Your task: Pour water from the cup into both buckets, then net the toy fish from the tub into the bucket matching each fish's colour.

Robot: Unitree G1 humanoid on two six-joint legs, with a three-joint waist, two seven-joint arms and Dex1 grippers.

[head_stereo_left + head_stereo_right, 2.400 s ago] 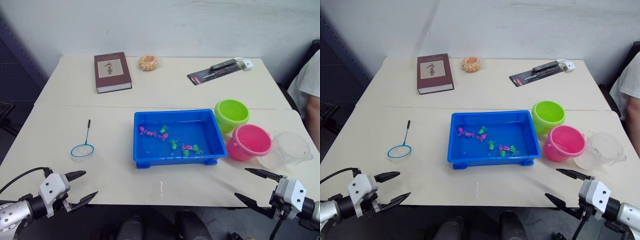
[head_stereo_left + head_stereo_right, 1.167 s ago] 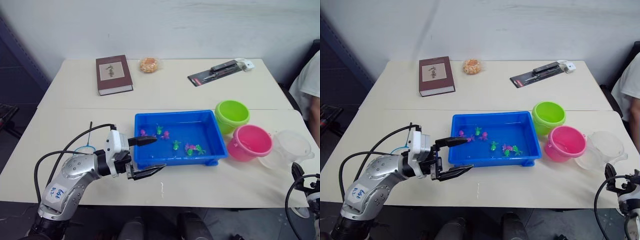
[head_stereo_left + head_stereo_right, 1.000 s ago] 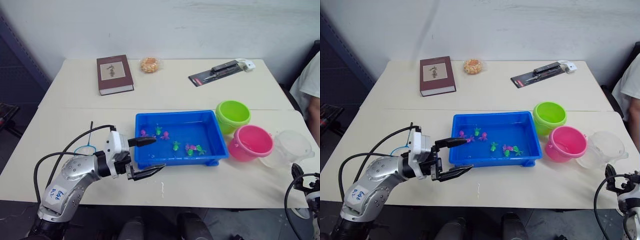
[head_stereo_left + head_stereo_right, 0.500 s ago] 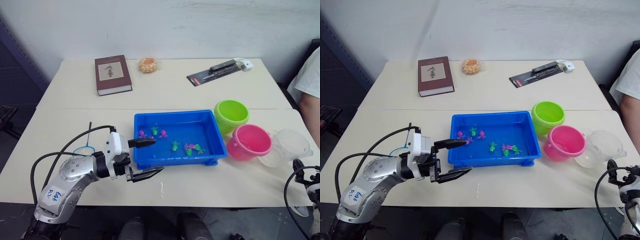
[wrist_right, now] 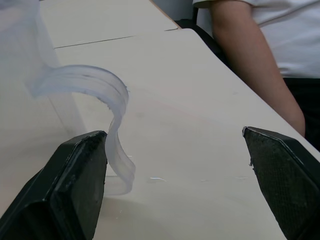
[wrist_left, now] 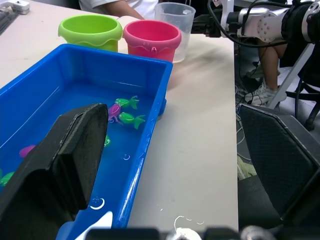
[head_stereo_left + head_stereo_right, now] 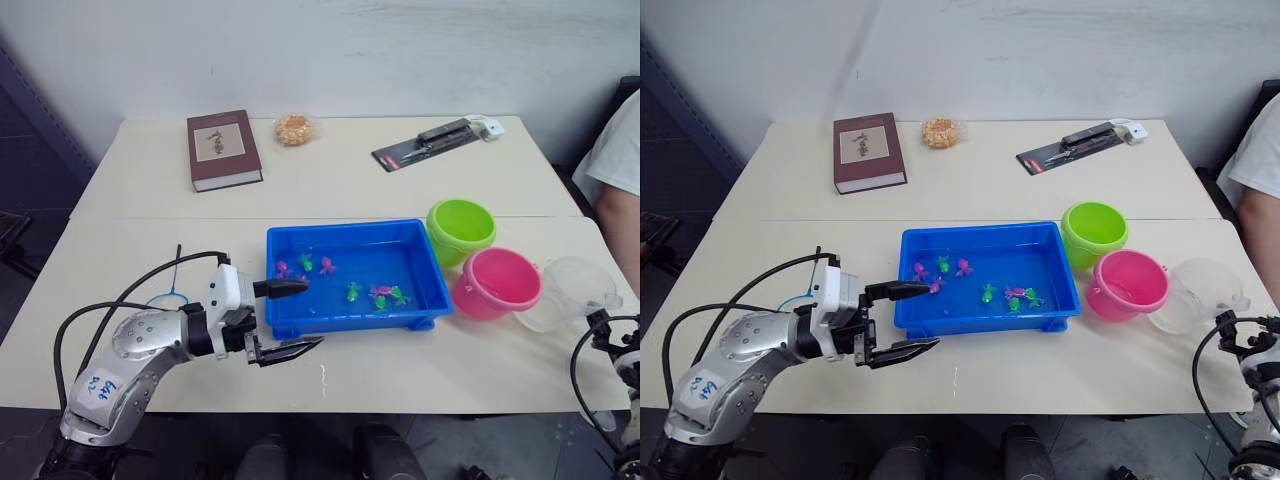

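Observation:
The blue tub [image 7: 345, 225] holds water and several pink and green toy fish [image 7: 380, 295]. Right of it stand the green bucket [image 7: 461, 230] and the pink bucket [image 7: 497, 283], with the clear cup [image 7: 572, 293] beside the pink one. My left gripper [image 7: 312, 313] is open at the tub's left front corner, one finger over the rim and one over the table. At the table's right front edge my right gripper [image 5: 172, 132] is open, one finger beside the cup's handle [image 5: 95, 95]. The small blue net [image 7: 170, 290] lies left of the tub, partly behind my left arm.
At the back of the table lie a maroon book [image 7: 222, 147], a bagged snack [image 7: 294, 128] and a packaged tool [image 7: 440, 140]. A person sits at the right edge [image 7: 615, 170], their forearm [image 5: 250, 60] close to my right gripper.
My left arm came up from below the table's front to the tub's left front corner, then eased slightly left. My right gripper moved to the right edge by the cup. Both stayed open.

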